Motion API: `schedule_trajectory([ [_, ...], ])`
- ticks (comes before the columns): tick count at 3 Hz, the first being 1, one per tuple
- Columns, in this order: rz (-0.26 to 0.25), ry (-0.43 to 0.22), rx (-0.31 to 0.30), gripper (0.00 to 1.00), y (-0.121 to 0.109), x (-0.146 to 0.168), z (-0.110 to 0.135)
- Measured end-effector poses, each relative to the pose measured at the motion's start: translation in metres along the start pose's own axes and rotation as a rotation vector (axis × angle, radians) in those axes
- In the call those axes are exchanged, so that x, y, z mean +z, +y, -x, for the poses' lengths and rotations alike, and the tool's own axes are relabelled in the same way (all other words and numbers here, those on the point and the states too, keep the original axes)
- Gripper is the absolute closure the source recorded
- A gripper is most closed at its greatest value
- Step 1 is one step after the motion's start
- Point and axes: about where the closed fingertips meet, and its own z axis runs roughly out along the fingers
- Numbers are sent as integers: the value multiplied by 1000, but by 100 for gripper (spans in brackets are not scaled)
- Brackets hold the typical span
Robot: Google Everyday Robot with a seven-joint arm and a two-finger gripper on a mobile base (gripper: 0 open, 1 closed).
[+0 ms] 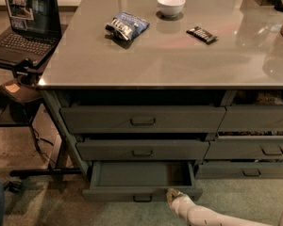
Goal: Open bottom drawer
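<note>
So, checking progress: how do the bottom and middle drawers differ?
The bottom drawer is pulled out, inside showing; the middle drawer is nearly shut. The bottom drawer's front is slimmer than the middle drawer's. Both are grey, handles central. The gripper is by the bottom drawer's front.
</note>
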Motion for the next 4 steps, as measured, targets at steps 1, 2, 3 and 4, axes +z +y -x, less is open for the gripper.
schedule_trajectory([
  [1, 0, 0, 0, 100, -2, -2, 3],
  [2, 0, 0, 0, 81, -2, -2, 3],
  [3, 0, 0, 0, 58, -2, -2, 3],
  [4, 0, 0, 0, 35, -2, -2, 3],
])
